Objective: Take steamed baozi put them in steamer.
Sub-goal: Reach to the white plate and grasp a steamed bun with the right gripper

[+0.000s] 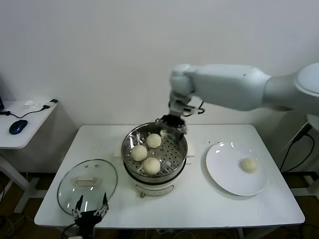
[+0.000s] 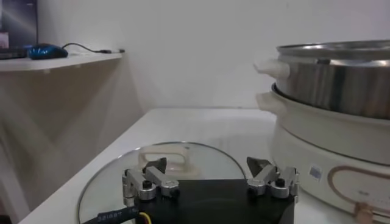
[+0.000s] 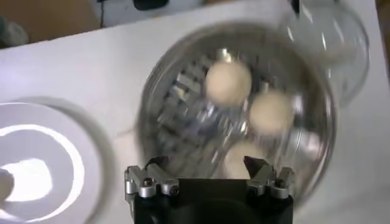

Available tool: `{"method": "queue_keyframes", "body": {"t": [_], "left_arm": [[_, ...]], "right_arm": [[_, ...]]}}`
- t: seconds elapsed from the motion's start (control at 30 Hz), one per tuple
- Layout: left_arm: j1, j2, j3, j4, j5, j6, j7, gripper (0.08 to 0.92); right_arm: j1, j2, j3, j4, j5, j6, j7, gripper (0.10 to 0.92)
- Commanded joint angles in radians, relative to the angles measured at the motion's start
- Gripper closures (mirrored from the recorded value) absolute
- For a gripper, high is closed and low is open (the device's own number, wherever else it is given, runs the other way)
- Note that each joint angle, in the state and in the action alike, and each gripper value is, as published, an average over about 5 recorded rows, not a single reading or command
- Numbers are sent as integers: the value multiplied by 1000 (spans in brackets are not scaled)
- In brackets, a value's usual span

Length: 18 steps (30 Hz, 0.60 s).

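Note:
The steel steamer (image 1: 178, 130) on its cream base stands mid-table and holds three baozi (image 1: 139, 153) (image 1: 153, 140) (image 1: 151, 165) on its perforated tray. A fourth baozi (image 1: 249, 165) lies on the white plate (image 1: 224, 174) to the right. My right gripper (image 1: 172, 123) hangs open and empty over the steamer's far rim. In the right wrist view the steamer (image 3: 158, 91) and baozi (image 3: 228, 81) (image 3: 271, 112) lie below the open gripper (image 3: 207, 165). My left gripper (image 1: 90, 209) is parked open at the table's front edge.
The glass lid (image 1: 99, 191) with a white handle lies flat left of the steamer, just beyond the left gripper; it also shows in the left wrist view (image 2: 109, 182). A side desk (image 1: 20, 137) with a blue mouse (image 1: 18, 126) stands far left.

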<state>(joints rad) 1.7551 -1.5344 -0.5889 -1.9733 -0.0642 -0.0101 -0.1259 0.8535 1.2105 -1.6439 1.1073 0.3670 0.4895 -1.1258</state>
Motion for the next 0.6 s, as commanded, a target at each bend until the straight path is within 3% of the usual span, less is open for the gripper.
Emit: {"method": "queue_keyframes", "body": {"t": [0.03,0.3,0.6], "left_arm": [[1,2,0,0,1,0,0,177],[-9,0,-2,4,-3,1,5,177],[-5,-8,-5,9,8,4,7,177]], "right_arm": [[80,-372,-184,-130,139,-332,-45,203],[-221,-577,1,-117,58,-444,0,203],[-527,-540,246,-240,-109,-450,43,203]]}}
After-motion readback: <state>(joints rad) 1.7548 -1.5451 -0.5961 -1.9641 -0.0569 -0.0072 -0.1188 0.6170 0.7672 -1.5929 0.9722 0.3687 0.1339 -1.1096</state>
